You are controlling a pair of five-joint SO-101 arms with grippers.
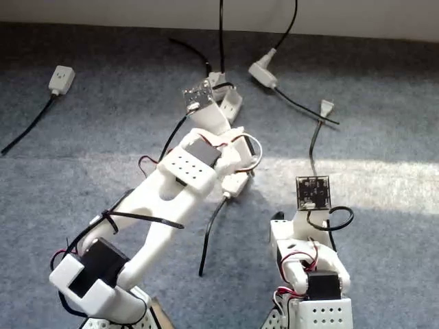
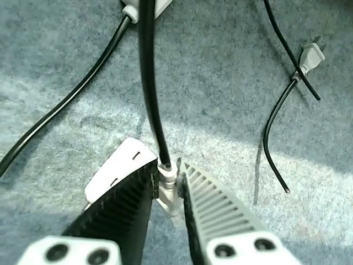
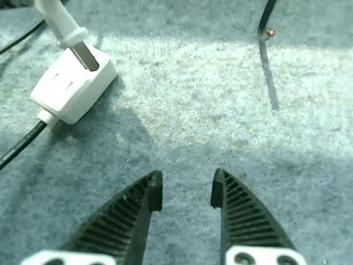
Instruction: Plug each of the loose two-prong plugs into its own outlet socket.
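Note:
My left gripper point(image 2: 169, 169) is shut on a white two-prong plug point(image 2: 168, 190), whose black cord point(image 2: 148, 83) runs away from it. The plug hangs right over a white outlet socket point(image 2: 116, 165) point(image 1: 236, 184). In the right wrist view the plug point(image 3: 58, 19) is tilted, and a metal prong point(image 3: 85, 55) touches the face of the socket point(image 3: 71, 83) beside its two slots. My right gripper point(image 3: 186, 194) is open over bare carpet, a short way from that socket. A second small loose plug point(image 1: 326, 106) point(image 2: 311, 55) lies farther back on the right.
Another white outlet socket point(image 1: 62, 79) lies at the far left with its cord. A white plug body point(image 1: 263, 72) lies at the back centre. Black cords point(image 1: 206, 240) trail across the grey carpet point(image 1: 384, 137). A bare cord end point(image 3: 268, 32) lies ahead of my right gripper.

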